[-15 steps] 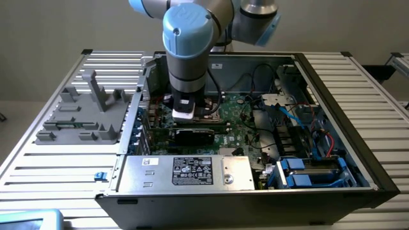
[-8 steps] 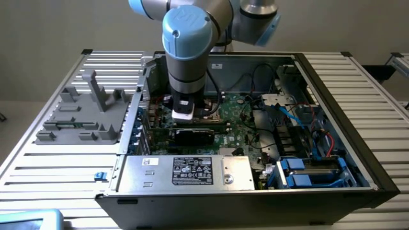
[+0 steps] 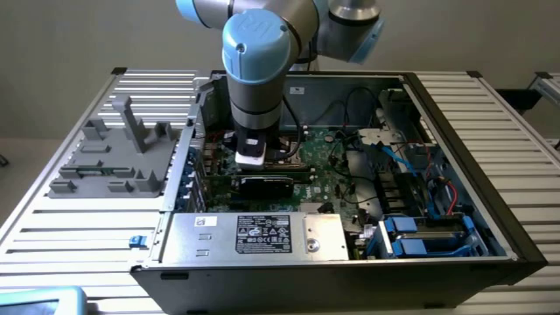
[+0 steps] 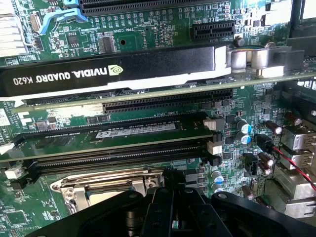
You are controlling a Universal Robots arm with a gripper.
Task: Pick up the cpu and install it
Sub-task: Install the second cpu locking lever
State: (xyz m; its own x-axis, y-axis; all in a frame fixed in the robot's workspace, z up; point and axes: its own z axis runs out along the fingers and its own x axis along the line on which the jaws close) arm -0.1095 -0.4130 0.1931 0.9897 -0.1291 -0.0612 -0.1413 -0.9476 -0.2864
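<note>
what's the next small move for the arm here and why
Probably a short, slow descent straight down. The black gripper is shut and hangs just above the silver metal socket frame on the green motherboard, beside the black memory slots. The cpu itself is hidden under the gripper, so confirm alignment before pressing.

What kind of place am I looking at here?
Probably a robotics lab or test bench for computer assembly: an open computer case lies on a slatted metal table, with a grey fixture alongside.
</note>
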